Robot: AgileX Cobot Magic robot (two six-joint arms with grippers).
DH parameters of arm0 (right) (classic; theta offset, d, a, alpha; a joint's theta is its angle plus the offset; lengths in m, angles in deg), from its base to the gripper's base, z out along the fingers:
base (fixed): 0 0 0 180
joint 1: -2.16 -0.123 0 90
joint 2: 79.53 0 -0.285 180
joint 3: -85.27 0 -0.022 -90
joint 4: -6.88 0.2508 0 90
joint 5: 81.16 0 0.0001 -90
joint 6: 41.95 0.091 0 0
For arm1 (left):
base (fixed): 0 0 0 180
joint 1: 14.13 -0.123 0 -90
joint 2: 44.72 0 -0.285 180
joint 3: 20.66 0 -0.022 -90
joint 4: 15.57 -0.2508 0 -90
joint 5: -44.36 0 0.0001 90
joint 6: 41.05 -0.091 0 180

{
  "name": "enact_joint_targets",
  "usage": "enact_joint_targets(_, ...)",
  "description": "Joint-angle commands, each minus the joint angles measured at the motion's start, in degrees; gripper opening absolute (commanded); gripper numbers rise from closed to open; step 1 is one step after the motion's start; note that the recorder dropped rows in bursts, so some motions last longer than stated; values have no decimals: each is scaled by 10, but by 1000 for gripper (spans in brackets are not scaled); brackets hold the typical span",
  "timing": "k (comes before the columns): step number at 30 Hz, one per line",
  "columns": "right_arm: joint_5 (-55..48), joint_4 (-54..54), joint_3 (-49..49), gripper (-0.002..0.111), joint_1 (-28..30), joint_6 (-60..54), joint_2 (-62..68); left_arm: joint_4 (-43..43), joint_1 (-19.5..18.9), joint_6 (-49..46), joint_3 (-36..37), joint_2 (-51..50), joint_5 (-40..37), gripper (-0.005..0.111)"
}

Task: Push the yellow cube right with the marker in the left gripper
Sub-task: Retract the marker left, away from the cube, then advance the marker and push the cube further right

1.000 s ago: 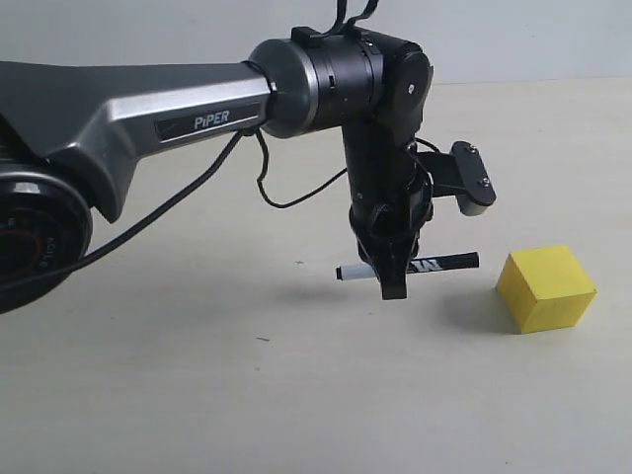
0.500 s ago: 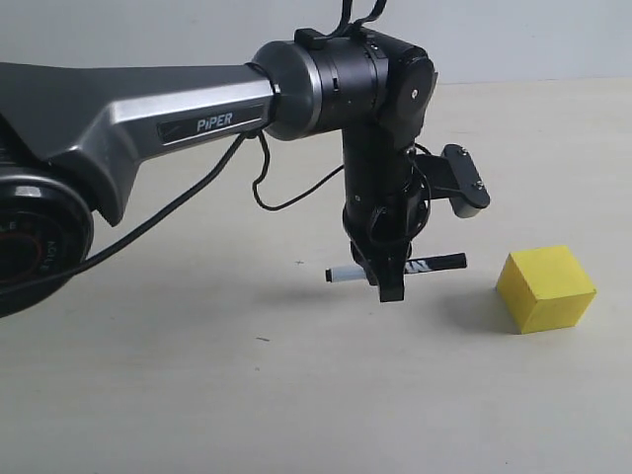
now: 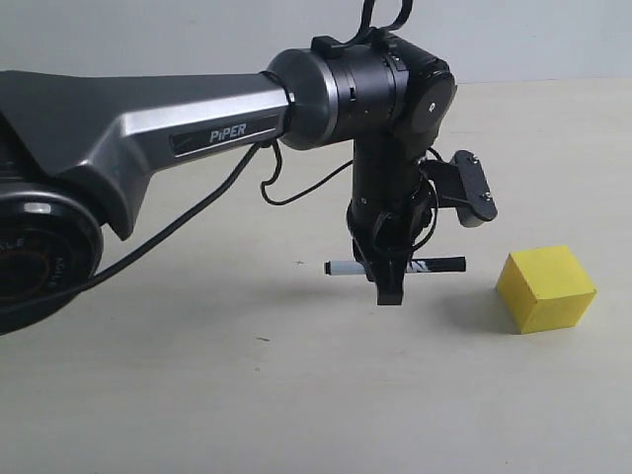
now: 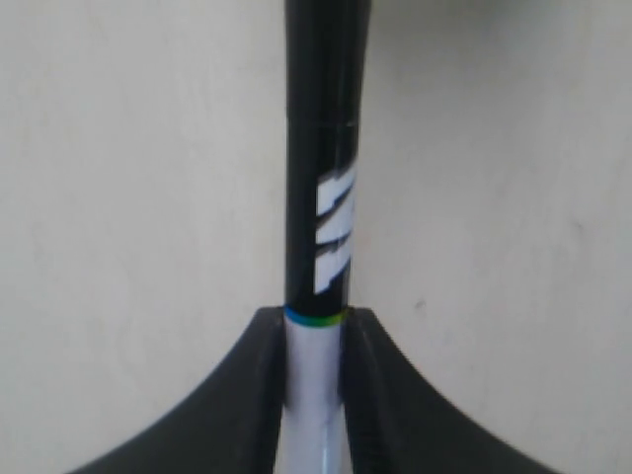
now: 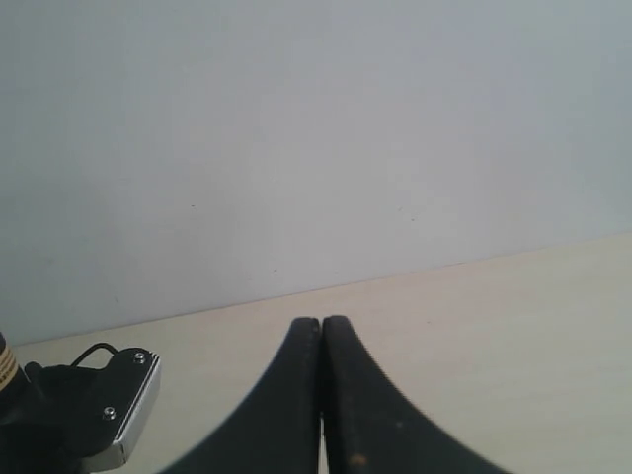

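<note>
The yellow cube (image 3: 545,287) rests on the beige table at the right of the exterior view. My left gripper (image 3: 388,286) points straight down left of the cube and is shut on the marker (image 3: 395,267). The marker lies level, black end toward the cube, white end with black tip to the left. A gap separates its black end from the cube. In the left wrist view the fingers (image 4: 262,385) clamp the marker (image 4: 320,227) at its white barrel, just behind the coloured ring. My right gripper (image 5: 321,324) is shut on nothing; the cube is out of its view.
The silver and black PiPER arm (image 3: 178,128) stretches in from the left, with a loose black cable (image 3: 286,193) hanging under it. A small camera module (image 3: 469,190) sticks out beside the wrist, above the cube. A pale wall (image 5: 316,138) stands behind the table.
The left gripper and marker shifted slightly left; the marker now sits more level. The cube has not moved.
</note>
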Motion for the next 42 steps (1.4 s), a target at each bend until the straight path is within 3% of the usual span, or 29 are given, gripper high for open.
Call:
enact_joint_targets(1, 0, -2, -2, 0, 4, -2, -3, 4, 1, 4, -39, -20, -2, 0)
enact_joint_targets(7, 0, -2, -2, 0, 4, -2, -3, 24, 1, 3, -86, -41, -2, 0)
enact_joint_targets(18, 0, -2, -2, 0, 4, -2, -3, -10, 1, 0, -86, -50, -2, 0)
enact_joint_targets(28, 0, -2, -2, 0, 4, -2, -3, -12, 24, -15, -86, -50, -2, 0)
enact_joint_targets(42, 0, -2, -2, 0, 4, -2, -3, 44, 24, -10, -86, -50, 1, 0)
